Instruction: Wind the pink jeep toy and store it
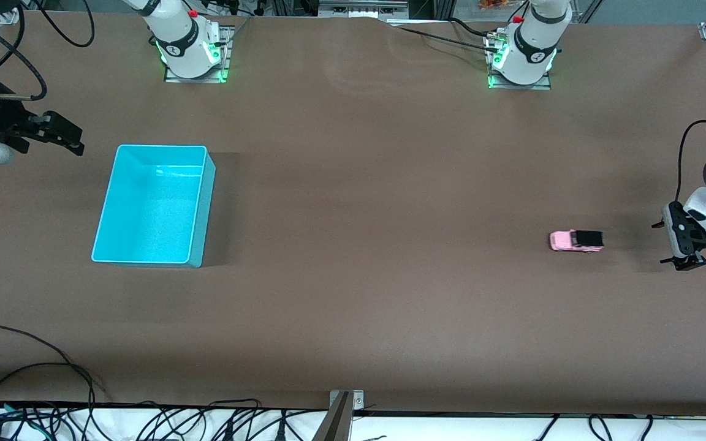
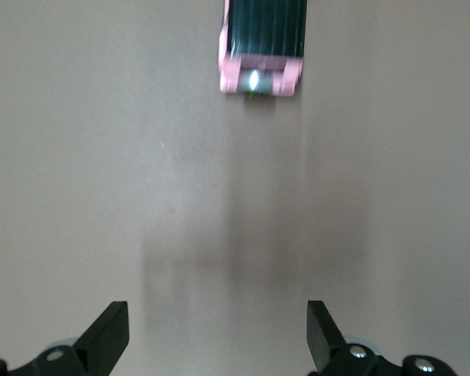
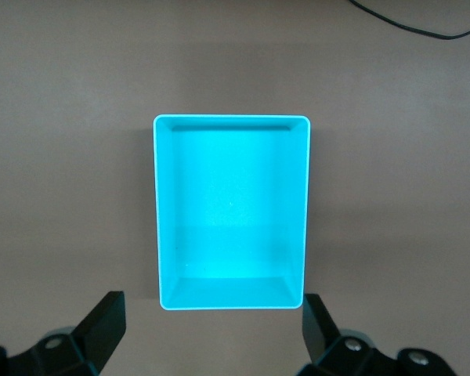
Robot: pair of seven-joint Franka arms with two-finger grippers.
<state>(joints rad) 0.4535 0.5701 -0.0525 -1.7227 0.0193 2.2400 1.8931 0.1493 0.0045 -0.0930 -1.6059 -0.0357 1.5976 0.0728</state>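
Note:
The pink jeep toy (image 1: 576,240) stands on the brown table toward the left arm's end, its black roof panel on the side toward that end. It also shows in the left wrist view (image 2: 262,47). My left gripper (image 1: 662,243) is open and empty over the table just past the jeep toward the left arm's end; its wrist view (image 2: 218,337) shows it short of the jeep, not touching. The cyan bin (image 1: 203,214) stands empty toward the right arm's end. My right gripper (image 1: 77,139) is open and empty high above the bin (image 3: 231,117), as its wrist view (image 3: 213,329) shows.
The two arm bases (image 1: 190,49) (image 1: 521,58) stand at the table's back edge. Black cables (image 1: 53,380) and a metal bracket (image 1: 341,410) lie along the edge nearest the front camera. Bare brown table lies between bin and jeep.

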